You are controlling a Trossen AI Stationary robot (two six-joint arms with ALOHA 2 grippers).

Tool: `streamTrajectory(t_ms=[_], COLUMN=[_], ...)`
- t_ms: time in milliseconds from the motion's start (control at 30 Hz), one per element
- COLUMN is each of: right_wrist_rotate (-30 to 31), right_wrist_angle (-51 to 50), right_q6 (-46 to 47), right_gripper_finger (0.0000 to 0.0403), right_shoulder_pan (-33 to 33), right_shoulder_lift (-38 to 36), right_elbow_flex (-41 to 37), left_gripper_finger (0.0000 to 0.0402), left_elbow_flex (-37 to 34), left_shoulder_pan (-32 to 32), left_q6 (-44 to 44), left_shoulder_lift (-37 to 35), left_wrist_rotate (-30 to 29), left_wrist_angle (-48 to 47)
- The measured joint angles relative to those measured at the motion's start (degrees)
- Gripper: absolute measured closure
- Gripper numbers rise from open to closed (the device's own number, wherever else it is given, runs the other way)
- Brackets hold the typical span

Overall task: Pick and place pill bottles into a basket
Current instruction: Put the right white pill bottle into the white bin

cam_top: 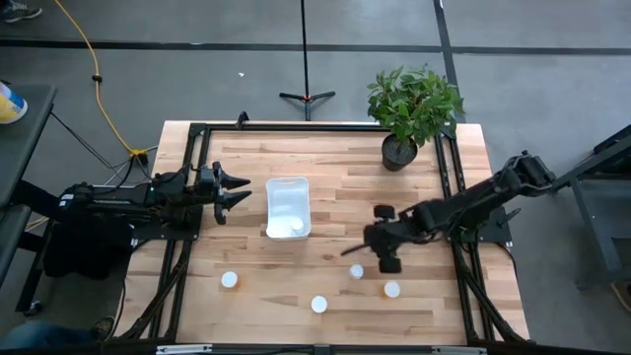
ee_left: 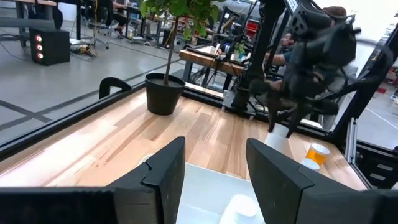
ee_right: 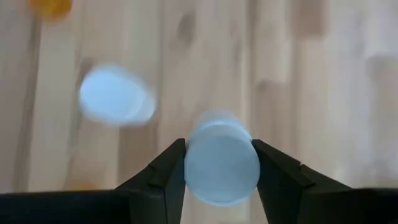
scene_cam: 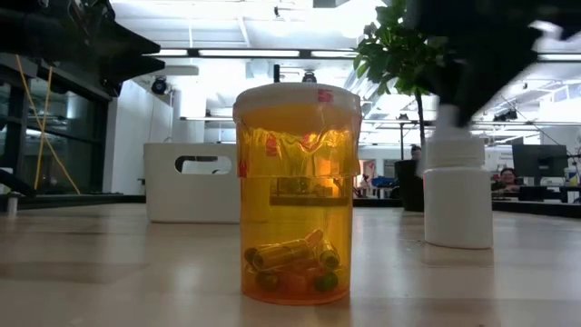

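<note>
The white basket [cam_top: 287,208] stands mid-table with one white pill bottle [cam_top: 296,229] inside. Three white-capped bottles [cam_top: 230,280], [cam_top: 356,271], [cam_top: 392,289] stand on the table's near part. An orange bottle with a white cap [scene_cam: 295,195] stands by the near edge. My right gripper [cam_top: 386,258] is shut on another white bottle [ee_right: 222,165], right of the basket. My left gripper [cam_top: 240,189] is open and empty, just left of the basket. My right gripper pinches the white bottle between its two fingers, one on each side of its round body [ee_right: 191,168]. The fingers come from above, pointing down. The bottle stands upright with its cap up. I cannot tell whether it is clear of the table.
A potted plant in a dark pot [cam_top: 399,151] stands at the far right of the table. Black frame rails run along the left and right table edges. Bare wood lies between the basket and the near bottles.
</note>
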Motion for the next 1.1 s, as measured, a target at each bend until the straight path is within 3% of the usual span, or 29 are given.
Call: streamTrajectory(t_ms=[200,633,867,1100], right_wrist_rotate=[1.63,0.33,-0.35,-3.95], right_wrist_angle=[11.43,38.38,33.61,19.73], right_q6=[-6.27,-10.01,-13.25,-14.95], right_gripper_finger=[0.0255,0.0255,0.0255,0.0255], right_shoulder_pan=[-5.96,-15.17,-17.54,-21.04], right_shoulder_lift=[0.00,1.20,9.06,18.81], right_elbow_flex=[1.93,2.09,11.51,23.95], left_gripper_finger=[0.0197,0.0197,0.0197,0.0197], left_elbow_flex=[0.00,0.00,0.00,0.00], left_shoulder_pan=[0.00,-0.02,-0.01,0.00], left_q6=[-0.01,-0.01,-0.01,-0.01], left_shoulder_lift=[-0.01,-0.01,0.00,-0.01], left_wrist_rotate=[0.00,0.00,0.00,0.00], left_wrist_angle=[0.02,0.02,0.04,0.04])
